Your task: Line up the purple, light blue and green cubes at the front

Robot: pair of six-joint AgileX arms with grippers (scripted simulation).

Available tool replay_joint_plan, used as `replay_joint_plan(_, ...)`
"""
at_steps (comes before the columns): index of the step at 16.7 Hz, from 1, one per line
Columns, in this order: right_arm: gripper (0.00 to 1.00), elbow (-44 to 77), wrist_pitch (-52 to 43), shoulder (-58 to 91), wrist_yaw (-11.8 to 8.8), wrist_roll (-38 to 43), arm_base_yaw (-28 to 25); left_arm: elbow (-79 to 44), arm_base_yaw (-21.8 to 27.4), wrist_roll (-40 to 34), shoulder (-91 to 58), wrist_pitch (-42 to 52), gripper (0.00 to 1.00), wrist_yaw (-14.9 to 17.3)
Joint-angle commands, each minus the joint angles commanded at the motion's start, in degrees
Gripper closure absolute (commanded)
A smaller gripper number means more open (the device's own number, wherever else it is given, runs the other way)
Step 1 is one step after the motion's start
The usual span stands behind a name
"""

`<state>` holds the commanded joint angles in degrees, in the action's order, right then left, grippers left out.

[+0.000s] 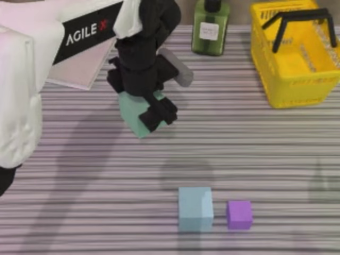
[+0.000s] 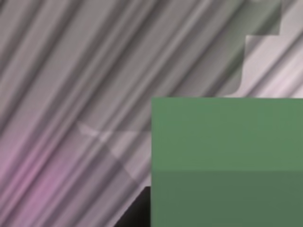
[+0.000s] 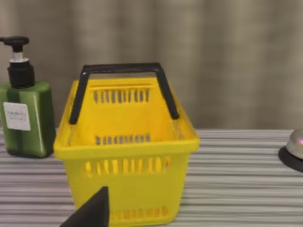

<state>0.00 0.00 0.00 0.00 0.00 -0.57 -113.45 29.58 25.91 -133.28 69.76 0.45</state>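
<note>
Striped table (image 1: 79, 175), light blue cube (image 1: 195, 209) beside purple cube (image 1: 239, 214) (front), yellow basket (image 1: 295, 53), green soap bottle (image 1: 211, 26) (back)

Along the front of the desk (image 1: 95, 223), you have open room left of the blue cube (image 1: 195, 209), clear to the left edge. The purple cube (image 1: 239, 214) sits just beside the blue one on its right, with only a narrow gap between them. At the back, the yellow basket (image 1: 295, 50) blocks the right corner and the green bottle (image 1: 211, 26) stands beside it. The left arm (image 1: 139, 58) hangs over the green cube (image 1: 137, 114) at mid-desk, with a pink pad (image 1: 79, 69) behind it.
</note>
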Motion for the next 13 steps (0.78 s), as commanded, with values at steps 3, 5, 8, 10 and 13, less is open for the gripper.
replay_joint_plan(3, 0.00, 0.00, 0.00, 0.00, 0.00, 0.00, 0.00, 0.91, 0.52, 0.62, 0.58, -0.42, 1.00, -0.04)
replay_joint_plan(5, 0.00, 0.00, 0.00, 0.00, 0.00, 0.00, 0.00, 4.07, 1.34, 2.57, 3.54, -1.41, 1.00, -0.06)
replay_joint_plan(8, 0.00, 0.00, 0.00, 0.00, 0.00, 0.00, 0.00, 13.39, 3.45, 7.51, 10.56, -3.66, 1.00, -0.10)
replay_joint_plan(10, 0.00, 0.00, 0.00, 0.00, 0.00, 0.00, 0.00, 22.17, 5.12, 11.50, 16.16, -5.33, 1.00, -0.11)
replay_joint_plan(13, 0.00, 0.00, 0.00, 0.00, 0.00, 0.00, 0.00, 34.95, 7.57, 17.49, 24.78, -7.91, 1.00, -0.12)
